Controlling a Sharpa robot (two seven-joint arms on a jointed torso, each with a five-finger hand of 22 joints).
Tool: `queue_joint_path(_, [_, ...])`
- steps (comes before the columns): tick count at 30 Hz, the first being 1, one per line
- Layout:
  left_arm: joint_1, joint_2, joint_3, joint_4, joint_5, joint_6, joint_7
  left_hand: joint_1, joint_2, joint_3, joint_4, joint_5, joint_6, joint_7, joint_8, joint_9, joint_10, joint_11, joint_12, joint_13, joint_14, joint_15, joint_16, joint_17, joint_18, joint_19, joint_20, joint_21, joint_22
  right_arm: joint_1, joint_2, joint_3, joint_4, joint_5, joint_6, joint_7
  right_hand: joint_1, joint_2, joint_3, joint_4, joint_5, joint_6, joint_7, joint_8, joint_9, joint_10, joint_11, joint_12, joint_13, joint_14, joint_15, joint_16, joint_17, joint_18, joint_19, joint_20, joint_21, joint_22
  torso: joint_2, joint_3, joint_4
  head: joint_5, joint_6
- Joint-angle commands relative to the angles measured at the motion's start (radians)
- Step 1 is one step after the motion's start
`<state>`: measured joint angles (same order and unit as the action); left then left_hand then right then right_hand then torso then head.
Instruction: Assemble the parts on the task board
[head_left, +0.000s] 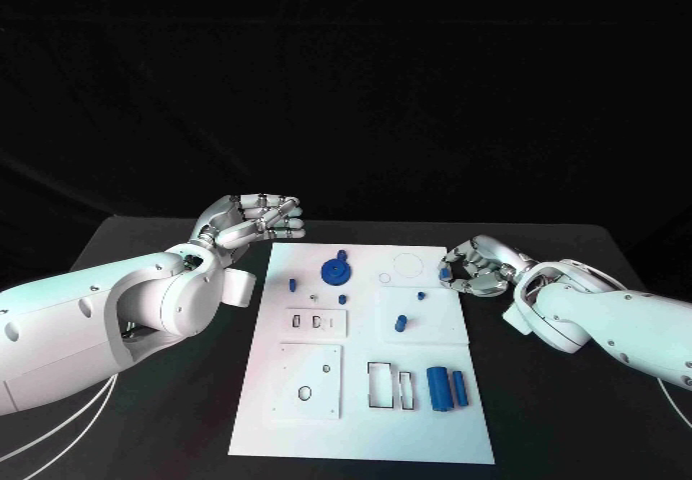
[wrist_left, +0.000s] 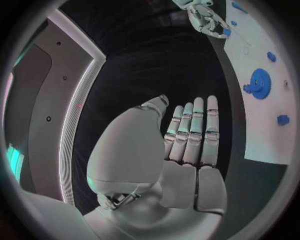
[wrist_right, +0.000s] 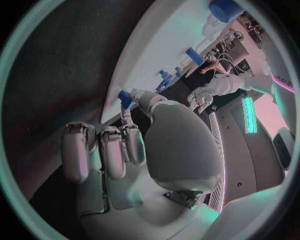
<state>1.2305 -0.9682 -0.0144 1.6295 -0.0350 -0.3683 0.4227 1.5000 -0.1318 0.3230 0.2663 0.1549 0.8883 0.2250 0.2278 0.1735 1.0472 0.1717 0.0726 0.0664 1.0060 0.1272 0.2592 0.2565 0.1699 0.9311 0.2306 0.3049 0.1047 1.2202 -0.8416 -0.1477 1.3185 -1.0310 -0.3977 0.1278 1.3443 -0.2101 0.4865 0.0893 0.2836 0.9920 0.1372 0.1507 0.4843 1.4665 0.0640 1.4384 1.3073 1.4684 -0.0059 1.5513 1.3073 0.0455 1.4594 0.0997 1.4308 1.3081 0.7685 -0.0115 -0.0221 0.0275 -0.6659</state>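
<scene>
Blue part (wrist_right: 125, 98) pinched at right hand's (head_left: 476, 272) fingertips (wrist_right: 129, 116), above task board (head_left: 433, 420).

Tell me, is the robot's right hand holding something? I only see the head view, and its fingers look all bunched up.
Observer: Yes. The right wrist view shows the right hand pinching a small blue part between its thumb and a finger, by the edge of the task board.
Operator: Has the left hand got anything?
Observer: No. In the left wrist view the left hand has an empty palm and straight fingers.
Operator: What's the round blue thing near it?
Observer: A blue gear; the left wrist view shows teeth round its rim.
</scene>
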Motion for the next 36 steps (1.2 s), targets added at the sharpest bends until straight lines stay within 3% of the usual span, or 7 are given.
queue_joint_path(1, [0.000, 0.000, 0.001, 0.003, 0.003, 0.014, 0.008, 0.003, -0.010, 0.006, -0.001, -0.006, -0.008, 0.007, -0.006, 0.001, 0.004, 0.006, -0.005, 0.000, -0.005, 0.004, -0.006, 0.001, 0.013, 0.002, 0.004, -0.004, -0.001, -0.001, 0.002, 0.000, -0.001, -0.012, 0.002, -0.004, 0.001, 0.021, 0.021, -0.007, -0.042, 0.013, -0.003, 0.012, 0.006, 0.015, -0.014, 0.005, 0.145, 0.092, -0.012, 0.005, 0.218, -0.004, 0.012, -0.008, 0.006, 0.135, 0.001, 0.0003, 0.0004, -0.001, 0.000])
queue_joint_path(4, [0.000, 0.000, 0.001, 0.002, 0.003, 0.014, 0.008, 0.002, -0.010, 0.007, -0.001, -0.006, -0.008, 0.008, -0.007, 0.001, 0.004, 0.006, -0.005, 0.000, -0.005, 0.004, -0.007, 0.002, 0.013, 0.002, 0.004, -0.004, -0.001, -0.001, 0.002, 0.000, -0.003, -0.012, -0.010, -0.007, -0.001, 0.027, 0.033, -0.013, -0.066, 0.014, -0.005, 0.014, 0.008, 0.016, -0.015, 0.005, 0.146, 0.092, -0.013, 0.005, 0.219, -0.005, 0.014, -0.010, 0.007, 0.137, 0.001, 0.0004, 0.0009, -0.001, -0.001])
queue_joint_path(16, [0.000, -0.001, 0.001, 0.002, 0.003, 0.015, 0.007, 0.002, -0.010, 0.007, -0.001, -0.006, -0.008, 0.008, -0.007, 0.001, 0.004, 0.006, -0.005, 0.000, -0.005, 0.004, -0.007, 0.002, 0.013, 0.002, 0.004, -0.004, -0.001, 0.000, -0.003, 0.002, 0.018, -0.013, -0.068, -0.010, 0.001, 0.047, 0.060, -0.029, -0.068, 0.022, -0.009, 0.024, 0.015, 0.017, -0.019, 0.005, 0.147, 0.093, -0.016, 0.007, 0.224, -0.009, 0.023, -0.013, 0.020, 0.150, 0.000, 0.0010, -0.0006, 0.001, -0.001])
queue_joint_path(21, [0.000, -0.001, 0.000, 0.000, 0.003, 0.014, 0.007, 0.001, -0.010, 0.008, -0.001, -0.006, -0.008, 0.008, -0.007, 0.001, 0.004, 0.006, -0.006, 0.000, -0.005, 0.004, -0.007, 0.003, 0.013, 0.002, 0.004, -0.004, -0.002, 0.009, -0.023, 0.006, 0.074, -0.026, -0.087, -0.039, -0.006, 0.054, 0.066, -0.028, -0.067, 0.021, -0.009, 0.026, 0.017, 0.014, -0.019, 0.000, 0.143, 0.094, -0.017, 0.008, 0.227, -0.014, 0.036, -0.014, 0.036, 0.166, -0.002, -0.0003, 0.0006, 0.001, -0.007])
queue_joint_path(30, [0.000, 0.001, 0.000, -0.004, 0.003, 0.014, 0.007, 0.000, -0.010, 0.008, 0.000, -0.006, -0.008, 0.008, -0.007, 0.001, 0.004, 0.006, -0.006, 0.000, -0.005, 0.004, -0.008, 0.003, 0.013, 0.002, 0.005, -0.004, -0.002, 0.035, -0.034, 0.009, 0.213, -0.069, -0.122, -0.120, -0.014, 0.054, 0.066, -0.028, -0.072, 0.022, -0.011, 0.029, 0.020, 0.014, -0.020, 0.000, 0.143, 0.094, -0.017, 0.008, 0.227, -0.015, 0.040, -0.014, 0.041, 0.171, -0.006, -0.0019, -0.0046, 0.005, -0.018])
queue_joint_path(36, [0.000, 0.005, 0.000, -0.011, 0.003, 0.015, 0.007, 0.000, -0.010, 0.008, 0.000, -0.006, -0.008, 0.008, -0.007, 0.001, 0.004, 0.006, -0.006, 0.000, -0.005, 0.004, -0.008, 0.003, 0.013, 0.002, 0.005, -0.004, -0.002, 0.040, 0.006, 0.009, 0.278, -0.127, -0.146, -0.184, -0.015, 0.055, 0.067, -0.030, -0.073, 0.023, -0.012, 0.030, 0.021, 0.015, -0.021, 0.001, 0.144, 0.094, -0.018, 0.008, 0.229, -0.017, 0.044, -0.015, 0.047, 0.177, -0.012, -0.0074, -0.0037, 0.008, -0.028])
